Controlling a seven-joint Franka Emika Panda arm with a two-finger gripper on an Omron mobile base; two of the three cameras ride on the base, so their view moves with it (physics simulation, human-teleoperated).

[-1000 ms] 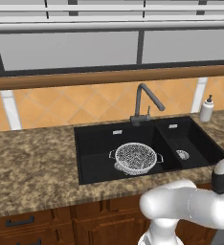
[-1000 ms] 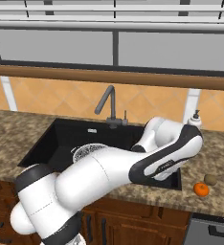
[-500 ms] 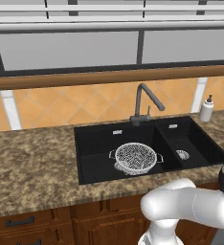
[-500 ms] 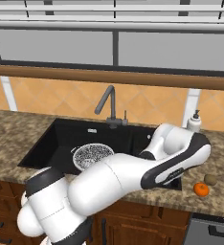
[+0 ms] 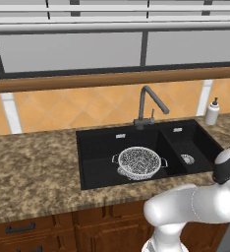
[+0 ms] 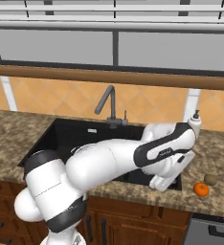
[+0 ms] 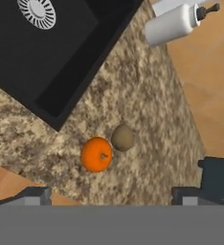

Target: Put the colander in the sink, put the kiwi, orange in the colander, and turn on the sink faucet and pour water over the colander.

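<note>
The hand (image 7: 115, 191), open wide, hovers above the orange (image 7: 96, 154) and touching kiwi (image 7: 122, 138) on the surface (image 7: 147, 110); both look small, round, roll-prone, best pinched across the middle

Colander (image 5: 139, 162) upright in sink (image 5: 97, 152); orange (image 7: 96, 154) touching kiwi (image 7: 122, 138) on counter (image 7: 147, 124).

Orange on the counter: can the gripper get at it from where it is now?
Probably yes. The gripper is open and looks down at the orange on bare counter. The kiwi sits right against it, so a finger may nudge that.
</note>
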